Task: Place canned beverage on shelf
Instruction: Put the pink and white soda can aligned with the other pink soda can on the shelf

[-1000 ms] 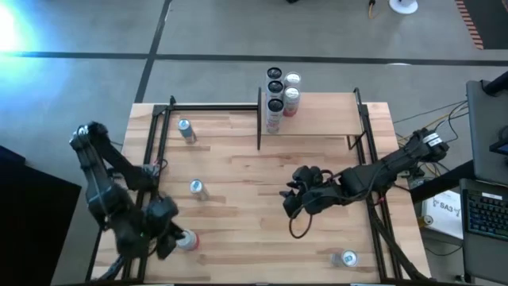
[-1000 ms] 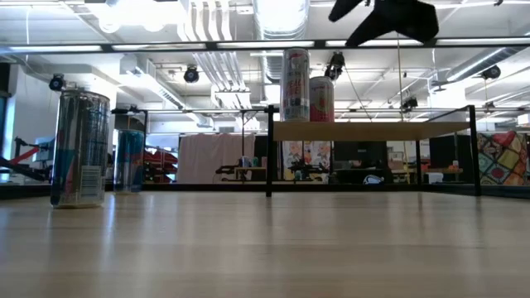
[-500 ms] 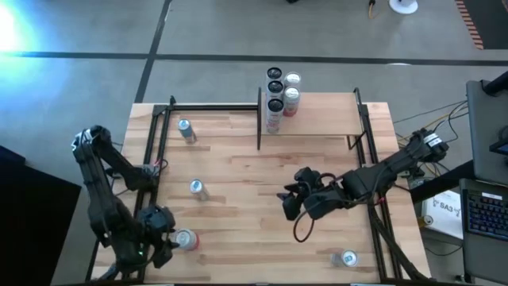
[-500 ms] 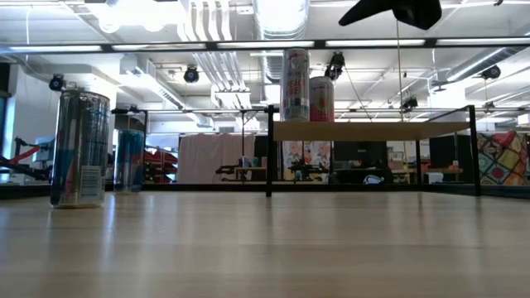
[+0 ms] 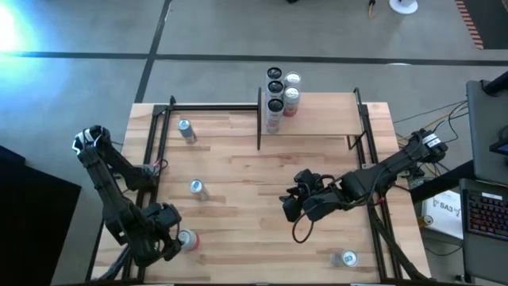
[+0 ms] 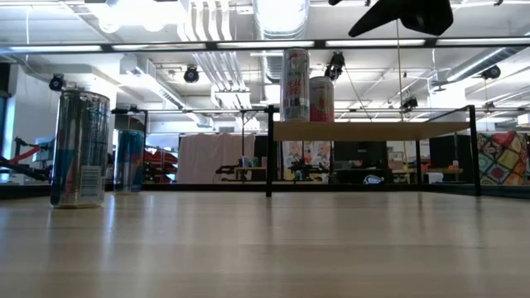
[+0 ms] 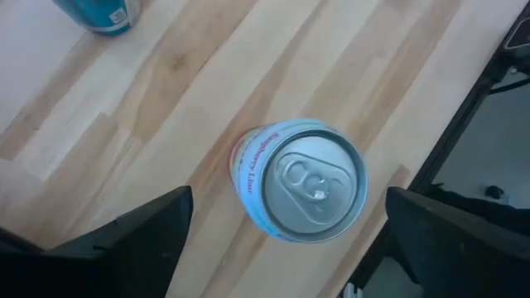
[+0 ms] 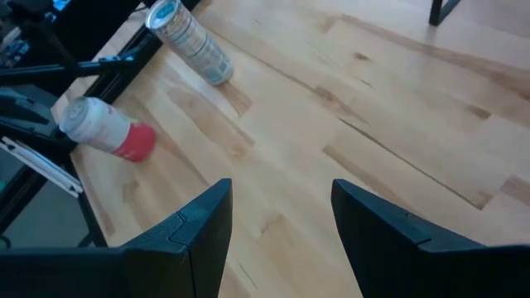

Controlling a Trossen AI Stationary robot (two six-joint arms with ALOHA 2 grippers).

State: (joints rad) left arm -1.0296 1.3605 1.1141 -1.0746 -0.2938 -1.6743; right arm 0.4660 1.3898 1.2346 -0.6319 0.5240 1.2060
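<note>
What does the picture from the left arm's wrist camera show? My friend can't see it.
A pale blue can with red on its side stands upright on the wooden tabletop, seen from straight above, silver lid and pull tab showing. The left gripper is open, one dark finger on each side of the can, not touching it. Part of a teal can shows farther off.

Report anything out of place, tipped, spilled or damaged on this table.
Nothing stands out. Every can stands upright on the tabletop or on the shelf; no spill or dent shows. The left gripper sits open beside the red-based can.
</note>
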